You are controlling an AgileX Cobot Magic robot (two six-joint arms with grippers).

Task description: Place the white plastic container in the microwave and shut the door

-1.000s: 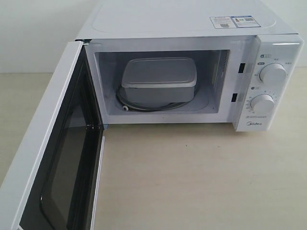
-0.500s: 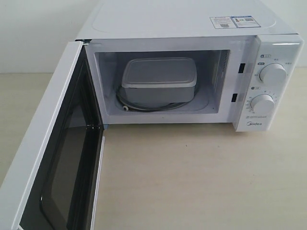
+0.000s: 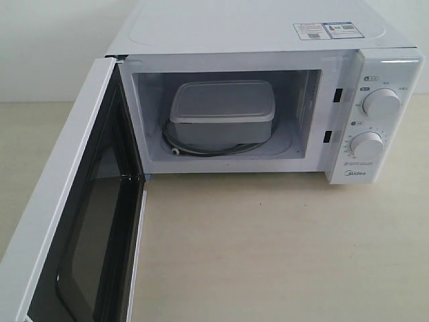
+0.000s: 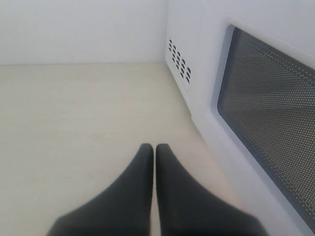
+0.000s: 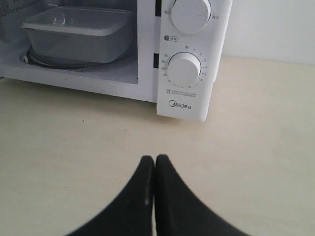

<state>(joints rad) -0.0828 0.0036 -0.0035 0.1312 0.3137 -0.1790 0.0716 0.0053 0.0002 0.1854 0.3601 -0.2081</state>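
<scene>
And here we are at the microwave (image 3: 221, 27), its door (image 3: 80, 215) swung wide open on the hinge side, dark window facing into the room, and the white plastic container (image 3: 222, 111) is sitting inside the microwave, lid on, flat on the floor of the cavity over the roller ring (image 3: 201, 149) that peeks out from under its front edge. It sits a touch toward the hinge side of the cavity, well clear of the front lip. On the panel side of the microwave, two round dials (image 3: 381, 103) stack one above the other, and a pair of stickers (image 3: 328, 30) lies on the microwave's top near that same corner. The left gripper (image 4: 154, 147) hovers low over the pale table (image 3: 268, 248) just outside the open door, beside the door's outer face with its mesh window, its fingers pressed tip to tip and nothing between them. The right gripper (image 5: 154, 158) hangs over the table in front of the microwave, below the dial panel, jaws closed flat against each other and empty too, apart from the microwave, touching neither door nor container
</scene>
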